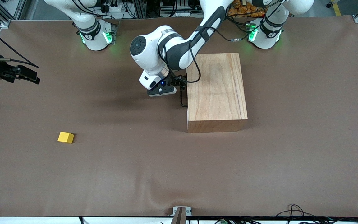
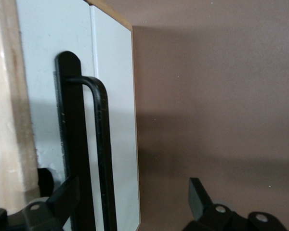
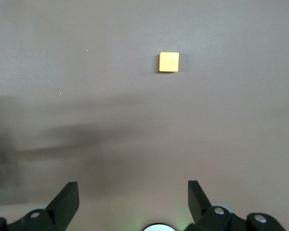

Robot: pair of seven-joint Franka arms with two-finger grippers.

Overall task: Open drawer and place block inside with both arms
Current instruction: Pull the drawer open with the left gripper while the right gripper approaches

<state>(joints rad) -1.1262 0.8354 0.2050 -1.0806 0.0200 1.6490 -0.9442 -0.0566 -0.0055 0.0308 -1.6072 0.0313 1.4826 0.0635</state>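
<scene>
A large plain wooden box [image 1: 217, 90] with pale grain sits just right of centre in the upper half of the front view, its drawer [image 2: 113, 120] shut flush, showing a white front edge and a thin black U-shaped handle [image 1: 183, 93] on the side facing the right arm's end of the table. The left gripper [image 1: 179, 83] is at that handle, at the box's left edge in the front view; in the left wrist view its fingers [image 2: 62, 199] stand wide apart with the handle bar between them, though whether a pad touches the bar is hard to judge. The block [image 1: 65, 137], a small bright yellow cube, lies alone on the brown table [image 1: 179, 174] in the lower left of the front view, well apart from the box. The right gripper [image 1: 26, 74] waits at the left edge of the front view, upper part; its fingers [image 3: 65, 199] are spread wide and empty, with the block seen near the top centre of the right wrist view.
</scene>
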